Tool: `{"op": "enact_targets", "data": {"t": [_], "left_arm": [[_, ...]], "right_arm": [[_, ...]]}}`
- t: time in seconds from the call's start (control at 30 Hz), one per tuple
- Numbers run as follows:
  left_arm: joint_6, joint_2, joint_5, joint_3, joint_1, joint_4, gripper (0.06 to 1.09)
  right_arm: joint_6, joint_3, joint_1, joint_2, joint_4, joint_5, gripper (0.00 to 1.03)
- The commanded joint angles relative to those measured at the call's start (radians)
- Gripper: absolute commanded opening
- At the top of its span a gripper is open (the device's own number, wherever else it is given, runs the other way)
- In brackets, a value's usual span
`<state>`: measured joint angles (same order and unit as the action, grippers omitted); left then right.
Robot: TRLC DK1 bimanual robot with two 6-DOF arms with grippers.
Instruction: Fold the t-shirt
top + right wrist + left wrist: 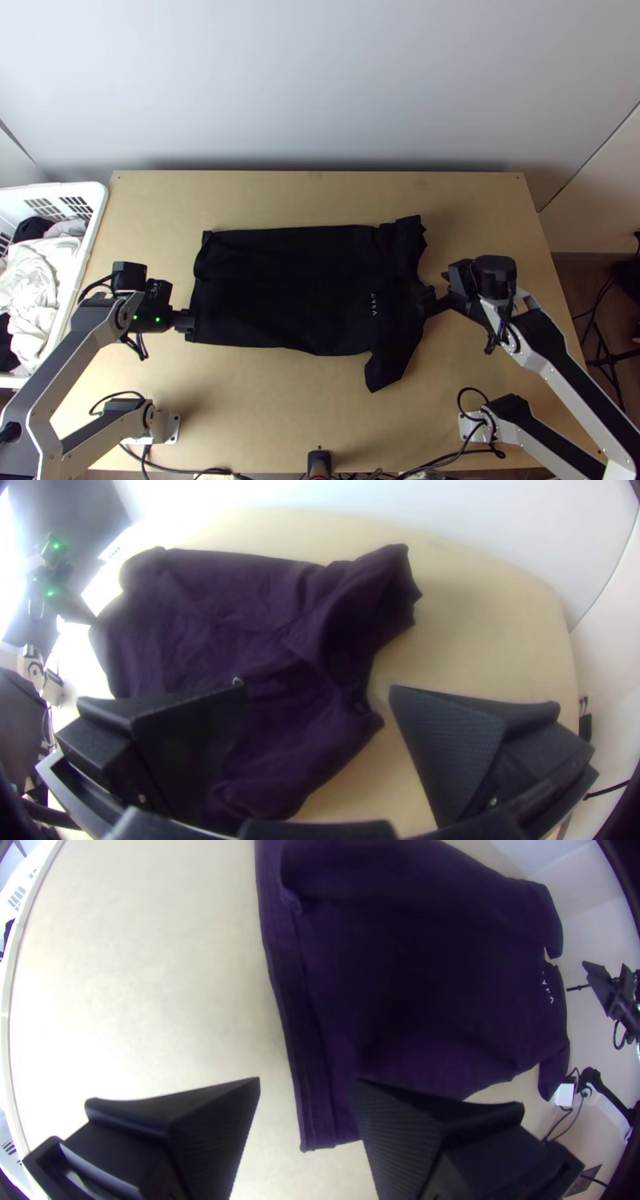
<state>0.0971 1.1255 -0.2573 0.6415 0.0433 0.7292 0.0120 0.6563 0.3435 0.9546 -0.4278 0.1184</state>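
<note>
Top view: tee [304, 288] laid 9-to-3 o'clock, flanked by L gripper [306, 1080] at 9, R gripper [320, 689] at 3. Both spread.

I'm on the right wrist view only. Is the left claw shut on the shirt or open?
Observer: Open. In the left wrist view, the left claw has its fingers apart, with a hem corner of the shirt showing in the gap.

Operator: Copy. What's in the basket by the table?

Observer: From the top view, the white basket holds loosely heaped white and black cloth.
</note>
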Motion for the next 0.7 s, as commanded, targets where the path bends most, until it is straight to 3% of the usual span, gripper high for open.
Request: {"op": "enact_targets", "data": {"t": [0.0, 0.13, 0.27, 0.37, 0.67], "left_arm": [[0.016, -0.001, 0.009, 0.004, -0.005, 0.099, 0.66], [0.027, 0.002, 0.007, -0.025, -0.011, 0.090, 0.63], [0.021, -0.001, 0.007, -0.043, -0.011, 0.056, 0.28], [0.019, -0.012, 0.007, -0.063, -0.011, 0.029, 0.09], [-0.019, -0.050, 0.003, -0.051, -0.016, 0.010, 0.09]], "right_arm": [[0.009, -0.009, 0.045, -0.091, -0.124, 0.009, 0.98], [0.011, -0.027, 0.069, -0.125, -0.173, 0.018, 0.98], [-0.010, -0.029, 0.100, -0.128, -0.204, 0.017, 0.98], [-0.026, -0.032, 0.144, -0.122, -0.259, 0.017, 0.98], [-0.109, -0.046, 0.344, -0.082, -0.374, 0.017, 0.98]]}}
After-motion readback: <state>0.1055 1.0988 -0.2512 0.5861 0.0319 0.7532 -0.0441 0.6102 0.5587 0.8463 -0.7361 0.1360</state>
